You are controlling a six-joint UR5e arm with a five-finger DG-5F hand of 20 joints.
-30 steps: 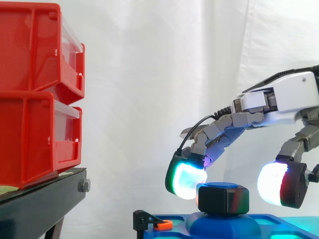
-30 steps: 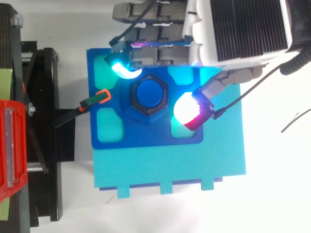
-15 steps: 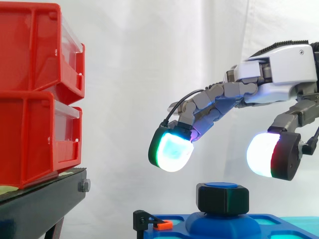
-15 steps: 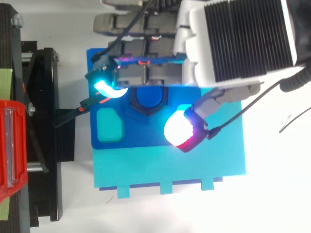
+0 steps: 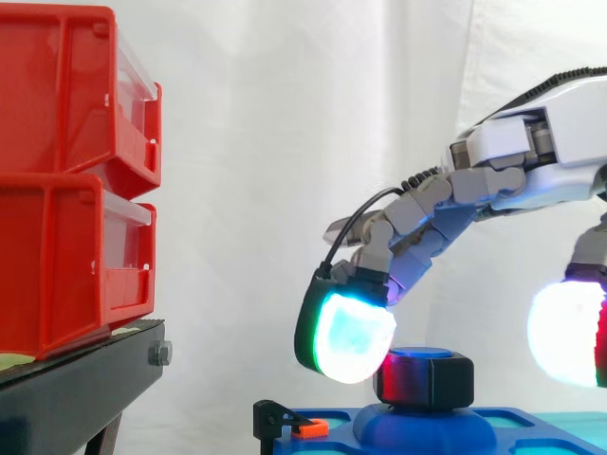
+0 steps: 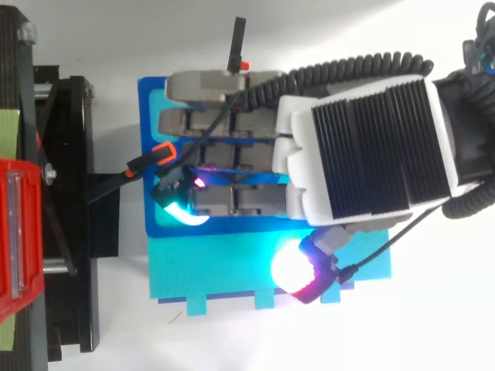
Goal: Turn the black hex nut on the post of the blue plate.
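The black hex nut [image 5: 424,377] sits on the blue post of the blue plate [image 5: 427,425]. My hand [image 5: 531,156] hangs over it, open, with the fingers gently bent and spread well away from the thumb. In the side view a cyan-white fingertip [image 5: 346,336] overlaps the nut's left edge, and the thumb's white-red pad [image 5: 569,332] hangs off to the right. From above, my hand [image 6: 363,151] covers the nut. There the fingertip [image 6: 178,209] glows over the plate's [image 6: 148,116] near-left part and the thumb pad [image 6: 298,270] over the light cyan base [image 6: 201,270].
Two stacked red bins [image 5: 66,171] stand on a black stand [image 5: 76,379] to the left. A black arm with an orange clip [image 6: 162,152] reaches from the stand to the plate's left edge. A white curtain hangs behind.
The hand rose off the nut, then came down again. In the top view it has shifted toward the bottom edge, so that it now hides the nut there.
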